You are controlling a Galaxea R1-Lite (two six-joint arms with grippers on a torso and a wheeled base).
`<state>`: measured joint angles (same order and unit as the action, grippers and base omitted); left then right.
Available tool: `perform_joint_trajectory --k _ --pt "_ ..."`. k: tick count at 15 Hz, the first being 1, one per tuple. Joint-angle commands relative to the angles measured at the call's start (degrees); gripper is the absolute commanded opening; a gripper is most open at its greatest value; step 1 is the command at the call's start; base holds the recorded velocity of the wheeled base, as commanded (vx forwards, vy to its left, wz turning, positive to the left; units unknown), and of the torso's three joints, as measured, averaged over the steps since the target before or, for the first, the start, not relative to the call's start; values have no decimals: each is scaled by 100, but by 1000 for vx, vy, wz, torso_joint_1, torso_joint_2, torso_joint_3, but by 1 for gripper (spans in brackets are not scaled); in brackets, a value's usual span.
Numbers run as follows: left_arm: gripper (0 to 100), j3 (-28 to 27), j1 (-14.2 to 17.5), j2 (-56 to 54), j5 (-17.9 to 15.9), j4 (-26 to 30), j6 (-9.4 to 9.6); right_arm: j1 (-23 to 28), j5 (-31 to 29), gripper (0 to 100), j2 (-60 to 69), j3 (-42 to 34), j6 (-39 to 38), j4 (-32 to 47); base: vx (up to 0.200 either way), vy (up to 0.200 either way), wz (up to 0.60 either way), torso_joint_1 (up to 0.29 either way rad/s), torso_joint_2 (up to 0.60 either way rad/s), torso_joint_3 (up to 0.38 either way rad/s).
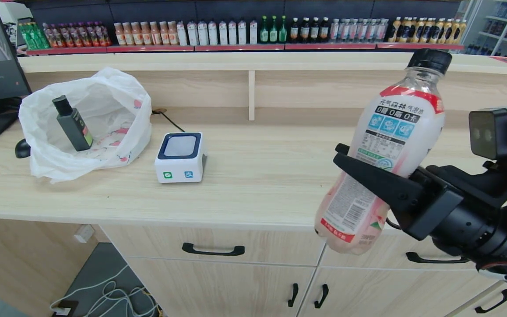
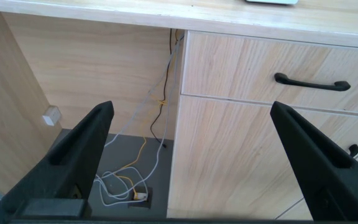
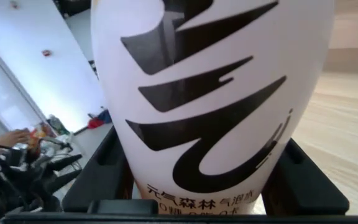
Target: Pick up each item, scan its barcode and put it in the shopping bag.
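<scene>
Right now the right gripper (image 1: 370, 174) is clamped around the middle of a pink drink bottle (image 1: 394, 132), with a black finger pressed on each side of the label. The bottle tilts with its black cap up and to the right, and its barcode (image 1: 354, 206) is just below the fingers. Well to that gripper's left, the white scanner (image 1: 179, 157) sits on the wooden counter (image 1: 258, 176). Farther left, the shopping bag (image 1: 117, 110) stands open with a dark bottle (image 1: 73, 125) leaning inside. The left gripper (image 2: 197, 155) hangs in front of the counter's edge, fingers spread wide and empty, with a drawer handle (image 2: 311, 82) ahead of it.
</scene>
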<state>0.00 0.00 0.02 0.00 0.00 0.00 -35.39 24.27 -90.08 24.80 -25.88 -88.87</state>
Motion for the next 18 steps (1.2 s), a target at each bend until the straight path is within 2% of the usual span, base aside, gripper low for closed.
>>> perform_joint_trajectory --k 1,5,7,9,18 --pt "100 0 0 -2 0 0 0 -100 201 0 -282 34 -330 -113 0 0 0 0 0 0" --pt "100 0 0 -2 0 0 0 -390 790 0 -282 96 -673 -113 0 0 0 0 0 0" --pt "100 0 0 -2 0 0 0 -645 790 0 -274 254 -1033 -113 0 0 0 0 0 0" --pt "100 0 0 -2 0 0 0 -662 790 0 -221 254 -1385 -113 0 0 0 0 0 0" --pt "100 0 0 -2 0 0 0 -697 790 0 -159 403 -1798 -113 0 0 0 0 0 0"
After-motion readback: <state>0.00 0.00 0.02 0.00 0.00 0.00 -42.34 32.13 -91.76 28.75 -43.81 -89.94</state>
